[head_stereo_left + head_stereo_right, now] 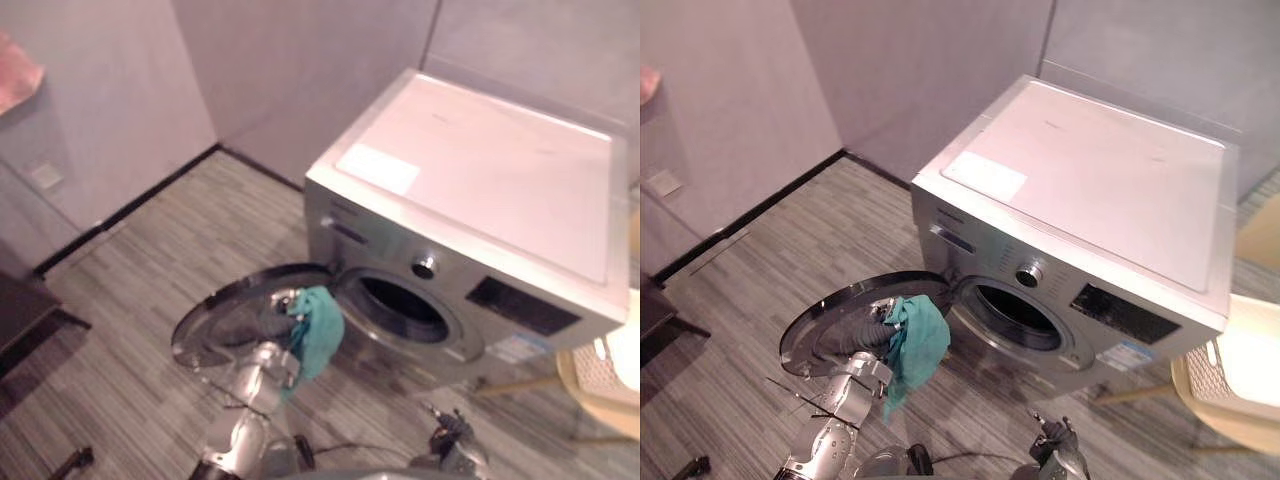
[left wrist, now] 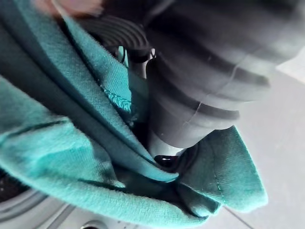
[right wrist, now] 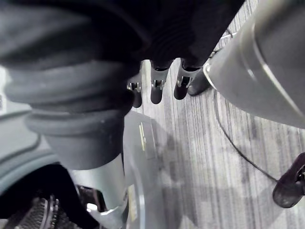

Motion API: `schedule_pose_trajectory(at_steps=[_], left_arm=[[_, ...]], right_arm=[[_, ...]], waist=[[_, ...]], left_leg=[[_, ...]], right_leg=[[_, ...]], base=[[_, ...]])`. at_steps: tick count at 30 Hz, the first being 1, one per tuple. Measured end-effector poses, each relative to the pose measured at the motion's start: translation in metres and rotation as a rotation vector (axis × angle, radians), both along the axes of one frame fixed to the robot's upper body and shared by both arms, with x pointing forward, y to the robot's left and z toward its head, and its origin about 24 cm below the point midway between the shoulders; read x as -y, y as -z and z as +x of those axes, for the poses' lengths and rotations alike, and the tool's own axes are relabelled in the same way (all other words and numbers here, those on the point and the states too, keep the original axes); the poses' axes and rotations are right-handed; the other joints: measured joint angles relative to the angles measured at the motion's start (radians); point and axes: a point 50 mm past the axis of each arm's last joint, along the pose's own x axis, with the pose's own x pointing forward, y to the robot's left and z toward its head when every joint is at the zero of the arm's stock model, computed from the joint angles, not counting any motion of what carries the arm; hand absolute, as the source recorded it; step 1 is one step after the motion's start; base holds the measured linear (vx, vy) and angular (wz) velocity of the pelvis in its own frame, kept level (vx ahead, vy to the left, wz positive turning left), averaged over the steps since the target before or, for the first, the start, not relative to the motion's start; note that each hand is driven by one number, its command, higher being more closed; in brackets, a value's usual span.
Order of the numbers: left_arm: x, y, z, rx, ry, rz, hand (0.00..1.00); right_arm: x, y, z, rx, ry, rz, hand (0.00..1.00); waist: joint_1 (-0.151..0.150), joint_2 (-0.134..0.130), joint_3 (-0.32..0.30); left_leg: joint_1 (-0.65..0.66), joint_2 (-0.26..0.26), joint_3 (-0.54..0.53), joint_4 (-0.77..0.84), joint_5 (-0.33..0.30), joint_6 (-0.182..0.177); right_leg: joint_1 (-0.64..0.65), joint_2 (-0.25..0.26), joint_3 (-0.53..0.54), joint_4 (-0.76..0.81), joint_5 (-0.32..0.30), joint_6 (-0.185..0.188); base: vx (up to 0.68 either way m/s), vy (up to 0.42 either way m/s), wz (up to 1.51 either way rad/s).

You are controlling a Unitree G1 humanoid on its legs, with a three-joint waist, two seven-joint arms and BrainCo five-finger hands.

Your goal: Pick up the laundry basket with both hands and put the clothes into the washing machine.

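A: Where is the green cloth [image 1: 318, 335] hanging?
B: In the lower middle of the frame. The left hand [image 1: 880, 316] is gripping it just before the open door [image 1: 215, 325] of the washing machine [image 1: 470, 190].
A: And the right hand [image 3: 157, 86]?
B: It is hanging at the bottom edge, fingers straight, carrying nothing. The basket [image 1: 1200, 400] is sitting at the right edge.
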Motion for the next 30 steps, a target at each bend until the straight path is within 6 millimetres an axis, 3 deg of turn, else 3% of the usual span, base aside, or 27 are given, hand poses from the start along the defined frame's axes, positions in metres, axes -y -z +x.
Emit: schedule_pose_trajectory(at_steps=[1,2,4,5,7,9,12,13,15,16,17,19,21,22,23,25,26,27,30], left_arm=[[0.001,0.004,-0.004,-0.021,-0.039,-0.029,1.00],[0.001,0.004,-0.004,-0.022,-0.046,-0.033,1.00],[0.003,0.002,0.005,-0.007,-0.040,-0.027,1.00],[0.004,0.002,0.012,-0.006,-0.037,-0.020,1.00],[0.004,0.003,0.015,-0.015,-0.038,-0.015,1.00],[0.005,0.003,0.015,-0.014,-0.040,-0.021,1.00],[0.008,-0.001,0.017,0.001,-0.037,-0.039,1.00],[0.008,-0.002,0.017,0.005,-0.036,-0.041,1.00],[0.010,-0.005,0.014,0.021,-0.037,-0.063,1.00],[0.009,-0.005,0.011,0.021,-0.041,-0.067,1.00],[0.007,-0.005,0.003,0.017,-0.054,-0.079,1.00],[0.005,-0.003,-0.006,0.007,-0.070,-0.087,1.00],[0.004,0.000,-0.010,-0.010,-0.075,-0.091,1.00],[0.002,0.003,-0.014,-0.028,-0.085,-0.091,1.00],[0.000,0.005,-0.015,-0.038,-0.094,-0.093,1.00],[-0.001,0.007,-0.018,-0.052,-0.105,-0.096,1.00],[0.000,0.007,-0.018,-0.055,-0.110,-0.106,1.00],[-0.002,0.009,-0.018,-0.061,-0.113,-0.098,1.00],[-0.008,0.008,-0.017,-0.056,-0.115,-0.070,1.00]], right_arm=[[-0.002,-0.002,-0.001,0.029,-0.032,0.003,0.00],[-0.002,-0.002,-0.002,0.033,-0.034,0.002,0.00],[0.003,-0.002,-0.003,0.041,-0.027,-0.001,0.00],[0.006,0.001,-0.011,0.011,-0.014,-0.002,0.00],[0.010,0.007,-0.031,-0.039,0.036,0.003,0.00],[0.010,0.014,-0.055,-0.100,0.099,0.022,0.00],[0.012,0.018,-0.077,-0.140,0.183,0.035,0.00],[0.013,0.018,-0.077,-0.140,0.189,0.036,0.00],[0.016,0.017,-0.077,-0.135,0.189,0.027,0.00],[0.017,0.016,-0.076,-0.133,0.185,0.023,0.00],[0.019,0.016,-0.075,-0.129,0.177,0.016,0.00],[0.020,0.013,-0.069,-0.111,0.155,0.003,0.00],[0.018,0.012,-0.064,-0.100,0.110,-0.006,0.00],[0.015,0.011,-0.060,-0.094,0.078,-0.008,0.00],[0.013,0.011,-0.060,-0.093,0.070,-0.007,0.00],[0.014,0.011,-0.059,-0.093,0.060,-0.013,0.00],[0.019,0.010,-0.061,-0.095,0.056,-0.028,0.00],[0.017,0.011,-0.061,-0.105,0.051,-0.025,0.00],[0.005,0.012,-0.058,-0.096,0.019,-0.006,0.00]], waist=[[0.005,-0.003,-0.009],[-0.001,-0.007,-0.014],[-0.028,-0.005,-0.014],[-0.027,-0.015,-0.003],[-0.038,-0.027,0.010],[-0.049,-0.041,0.016],[-0.045,-0.030,0.036],[-0.039,-0.031,0.043],[-0.022,-0.005,0.065],[-0.020,-0.001,0.067],[-0.011,-0.002,0.069],[0.012,0.006,0.071],[0.033,0.004,0.071],[0.034,-0.006,0.076],[0.033,-0.012,0.077],[0.033,-0.013,0.076],[0.033,0.009,0.072],[0.032,-0.012,0.069],[0.028,-0.059,0.059]], left_leg=[[0.085,-0.001,0.130,-0.070,0.015,-0.015],[0.085,-0.004,0.151,-0.087,0.022,-0.025],[0.093,-0.030,0.165,-0.131,0.049,-0.032],[0.108,-0.046,0.156,-0.163,0.073,-0.042],[0.143,-0.049,0.108,-0.198,0.094,-0.055],[0.181,-0.021,0.096,-0.190,0.096,-0.062],[0.178,0.060,0.068,-0.039,0.049,-0.080],[0.168,0.080,0.059,0.022,0.042,-0.073],[0.093,0.165,-0.042,0.299,0.042,-0.025],[0.072,0.173,-0.080,0.350,0.058,-0.005],[0.027,0.172,-0.149,0.430,0.109,0.005],[-0.030,0.152,-0.240,0.481,0.120,-0.014],[-0.057,0.119,-0.303,0.418,0.090,-0.052],[-0.056,0.097,-0.344,0.312,0.077,-0.074],[-0.051,0.083,-0.366,0.259,0.077,-0.074],[-0.032,0.045,-0.429,0.062,0.099,-0.107],[-0.003,0.031,-0.471,-0.074,0.140,-0.157],[0.017,-0.003,-0.442,-0.082,0.158,-0.167],[0.005,-0.066,-0.394,-0.063,0.132,-0.127]], right_leg=[[0.000,0.104,-0.037,0.054,-0.107,-0.014],[0.003,0.139,-0.054,0.021,-0.128,-0.034],[0.030,0.169,-0.064,-0.110,-0.146,-0.070],[0.056,0.187,-0.027,-0.178,-0.126,-0.095],[0.097,0.212,0.006,-0.232,-0.091,-0.110],[0.141,0.231,0.014,-0.238,-0.087,-0.117],[0.193,0.270,0.013,-0.219,-0.095,-0.128],[0.211,0.275,0.013,-0.218,-0.107,-0.136],[0.254,0.311,0.018,-0.195,-0.162,-0.172],[0.257,0.315,0.023,-0.181,-0.174,-0.178],[0.257,0.318,0.044,-0.163,-0.185,-0.187],[0.250,0.312,0.085,-0.161,-0.187,-0.193],[0.237,0.296,0.122,-0.159,-0.186,-0.193],[0.234,0.273,0.143,-0.157,-0.188,-0.190],[0.233,0.260,0.149,-0.152,-0.192,-0.182],[0.219,0.226,0.164,-0.130,-0.217,-0.140],[0.214,0.217,0.173,-0.117,-0.237,-0.107],[0.212,0.183,0.201,-0.110,-0.248,-0.074],[0.237,0.107,0.230,-0.188,-0.203,-0.025]], base=[[-0.02,0.011,-2.14],[-0.03,-0.002,-1.92],[0.00,-0.051,-0.84],[0.00,-0.113,-0.93],[0.01,-0.124,-0.57],[0.04,-0.156,-0.09],[0.02,-0.105,0.07],[-0.02,-0.107,-0.06],[-0.09,-0.069,-0.05],[-0.10,0.014,-0.19],[-0.04,0.068,-0.40],[0.02,0.115,-0.60],[0.09,0.132,-0.54],[0.15,0.175,-0.35],[0.20,0.249,-0.31],[0.19,0.292,-0.19],[0.23,0.359,-0.25],[0.29,0.387,-0.24],[0.29,0.303,-0.14]])
